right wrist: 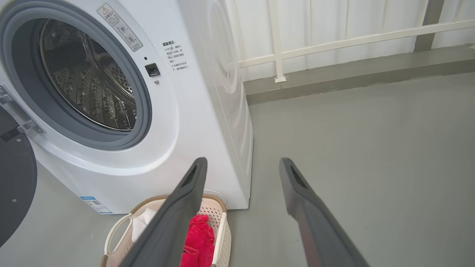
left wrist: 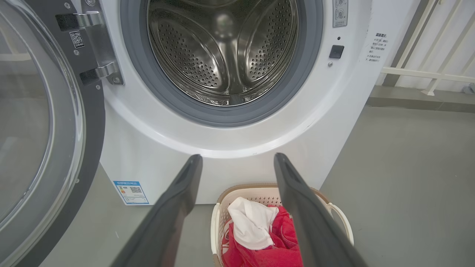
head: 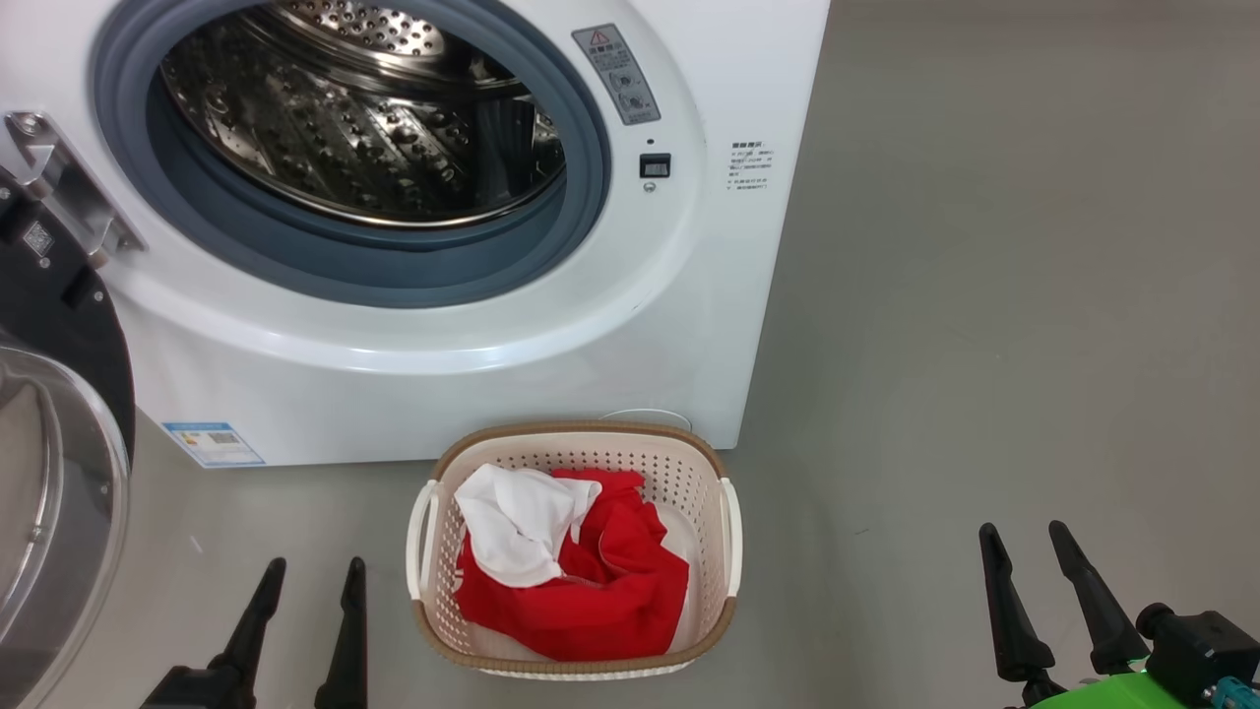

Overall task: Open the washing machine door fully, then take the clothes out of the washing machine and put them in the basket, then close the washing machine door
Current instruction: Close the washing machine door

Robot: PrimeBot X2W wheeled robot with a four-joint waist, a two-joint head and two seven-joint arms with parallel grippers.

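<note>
The white washing machine (head: 689, 295) stands with its drum (head: 364, 108) showing bare steel. Its door (head: 59, 443) hangs swung wide at the left, glass bowl facing me; it shows again in the left wrist view (left wrist: 37, 129). On the floor before the machine sits the cream basket (head: 576, 438) holding red and white clothes (head: 591, 581). My left gripper (head: 313, 571) is open, low and left of the basket. Right of the basket, my right gripper (head: 1024, 537) is open too. Both hold nothing. The basket (left wrist: 222, 218) and clothes (left wrist: 259, 230) lie beyond my left fingers (left wrist: 185, 185).
Grey floor (head: 984, 295) stretches to the right of the machine. A white railing (right wrist: 334, 40) and a low ledge (right wrist: 352, 74) run behind it in the right wrist view. The door hinge bracket (left wrist: 96, 48) sits at the machine's left.
</note>
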